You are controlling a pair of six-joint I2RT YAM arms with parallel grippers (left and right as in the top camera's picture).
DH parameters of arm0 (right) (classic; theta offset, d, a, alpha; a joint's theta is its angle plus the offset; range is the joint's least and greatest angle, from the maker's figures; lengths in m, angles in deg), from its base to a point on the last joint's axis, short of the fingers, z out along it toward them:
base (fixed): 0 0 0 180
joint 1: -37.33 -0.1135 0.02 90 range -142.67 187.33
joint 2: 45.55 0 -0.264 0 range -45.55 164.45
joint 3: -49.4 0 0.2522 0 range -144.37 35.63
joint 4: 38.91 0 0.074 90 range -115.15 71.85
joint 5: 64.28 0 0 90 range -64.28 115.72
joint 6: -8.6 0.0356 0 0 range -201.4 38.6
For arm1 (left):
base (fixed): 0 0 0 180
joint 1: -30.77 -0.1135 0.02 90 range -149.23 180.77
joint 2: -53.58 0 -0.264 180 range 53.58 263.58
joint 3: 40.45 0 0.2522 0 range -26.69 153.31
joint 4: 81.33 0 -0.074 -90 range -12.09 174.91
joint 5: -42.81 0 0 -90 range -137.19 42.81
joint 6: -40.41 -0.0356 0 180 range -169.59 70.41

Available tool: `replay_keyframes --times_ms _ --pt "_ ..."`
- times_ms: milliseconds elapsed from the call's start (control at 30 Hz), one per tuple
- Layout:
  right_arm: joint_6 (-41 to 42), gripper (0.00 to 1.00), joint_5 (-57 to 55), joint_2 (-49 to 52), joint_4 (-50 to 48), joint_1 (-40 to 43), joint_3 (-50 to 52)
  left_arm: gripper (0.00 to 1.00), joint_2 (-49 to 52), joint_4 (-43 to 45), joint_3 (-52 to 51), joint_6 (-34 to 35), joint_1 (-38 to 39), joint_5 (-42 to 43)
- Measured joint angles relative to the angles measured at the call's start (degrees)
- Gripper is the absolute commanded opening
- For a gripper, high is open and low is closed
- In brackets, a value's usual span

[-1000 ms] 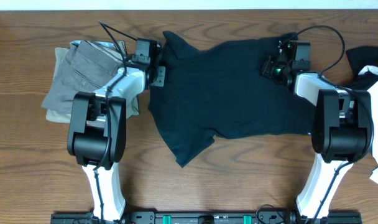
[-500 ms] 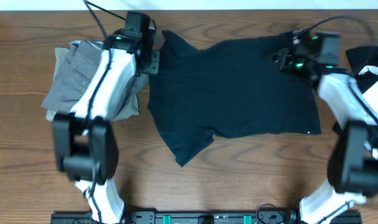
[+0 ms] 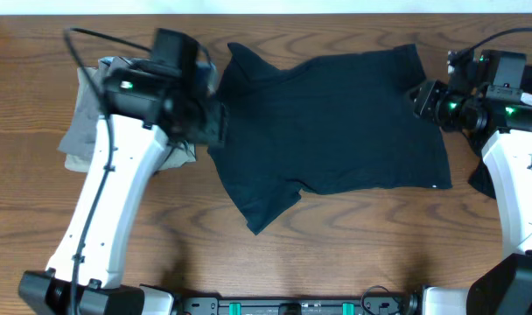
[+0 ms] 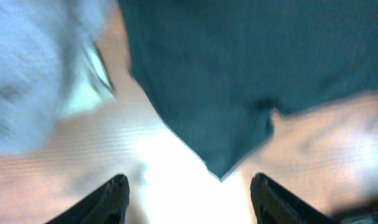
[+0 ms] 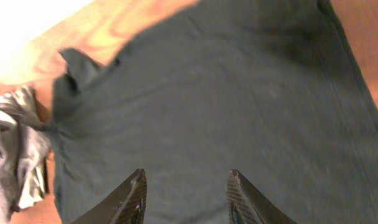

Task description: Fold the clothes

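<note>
Black T-shirt [image 3: 336, 122] lies flat, long axis across worktop [image 3: 336, 254]: sleeves toward left fingers [image 4: 114, 194], hem toward right fingers [image 5: 132, 194]. Both pairs parted, holding nothing.

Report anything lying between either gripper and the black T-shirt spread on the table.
Nothing visible does. The left gripper hangs open above the black short-sleeved fabric T-shirt's sleeve tip, and the right gripper hangs open above its body. The crumpled grey trousers pile lies beside the shirt, off both paths.
</note>
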State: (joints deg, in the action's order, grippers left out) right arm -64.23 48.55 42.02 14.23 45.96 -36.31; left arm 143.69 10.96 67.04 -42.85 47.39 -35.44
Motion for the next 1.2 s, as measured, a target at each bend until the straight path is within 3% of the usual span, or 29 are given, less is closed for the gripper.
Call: replay_keyframes --times_ms 233,467,633,900,1133,1200 --pt "0.24 0.40 -3.34 0.00 2.86 0.00 0.00 0.64 0.48 4.44 -18.08 7.15 8.66 1.62" --pt "0.24 0.41 -4.17 0.00 3.63 0.00 0.02 0.64 0.90 21.29 -36.72 13.55 7.72 3.63" --pt "0.24 0.41 -4.39 0.00 3.80 0.00 0.02 0.63 1.27 28.20 -42.99 14.29 7.54 7.67" --pt "0.24 0.40 -4.44 0.00 4.31 0.00 0.02 0.51 4.57 33.46 -43.89 14.62 7.58 14.12" --pt "0.24 0.40 -4.46 0.00 4.31 0.00 0.02 0.31 10.03 33.03 -43.60 15.10 7.48 20.59" --pt "0.24 0.40 -4.55 0.00 4.31 0.00 0.02 0.22 10.54 33.09 -43.60 15.34 7.50 21.35"
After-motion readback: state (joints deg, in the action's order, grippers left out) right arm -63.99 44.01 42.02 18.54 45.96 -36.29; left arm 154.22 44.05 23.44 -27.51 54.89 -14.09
